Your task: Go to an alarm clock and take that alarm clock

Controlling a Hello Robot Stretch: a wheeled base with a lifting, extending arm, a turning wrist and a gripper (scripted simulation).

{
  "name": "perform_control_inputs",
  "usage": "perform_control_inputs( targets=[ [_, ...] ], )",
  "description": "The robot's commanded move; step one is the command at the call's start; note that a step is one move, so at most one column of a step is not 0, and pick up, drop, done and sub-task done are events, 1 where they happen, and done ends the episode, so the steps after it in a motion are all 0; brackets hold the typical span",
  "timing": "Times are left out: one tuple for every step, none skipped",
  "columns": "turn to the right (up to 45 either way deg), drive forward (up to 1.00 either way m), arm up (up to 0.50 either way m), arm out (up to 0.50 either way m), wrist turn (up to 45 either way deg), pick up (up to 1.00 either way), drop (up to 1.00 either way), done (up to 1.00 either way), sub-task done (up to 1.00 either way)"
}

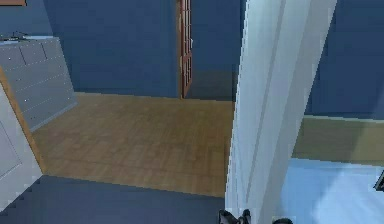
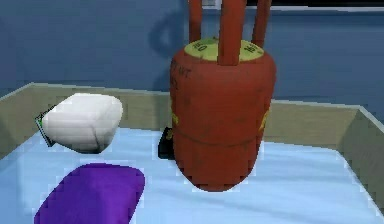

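**Arm side view.** You face a pale blue surface with a raised tan rim [image 2: 335, 118]. On it are a large red-orange cylinder with a yellow top and red rods [image 2: 220, 110], a white pillow-like bundle [image 2: 82, 122] to its left, and a purple cushion [image 2: 92, 195] near the bottom edge. A small dark boxy object [image 2: 166, 143] sits at the left of the cylinder's base, touching or just beside it. Treat it as the likeliest alarm clock, though it is too small to confirm.

**Forward view.** A tan wooden floor [image 1: 140, 135], a grey drawer unit [image 1: 35, 80] at the left and a white upright panel [image 1: 275, 100] close ahead.

**Progress.** The approach appears largely done, while the reach and the take are not yet done. You cannot tell the arm's pose, or whether the gripper's fingers are apart, together or on anything.
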Motion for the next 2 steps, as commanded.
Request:
perform_control_inputs(
  targets=[
    [0.0, 0.0, 0.5, 0.0, 0.0, 0.0, 0.0, 0.0, 0.0],
    [0.0, 0.0, 0.22, 0.0, 0.0, 0.0, 0.0, 0.0, 0.0]
  ],
)
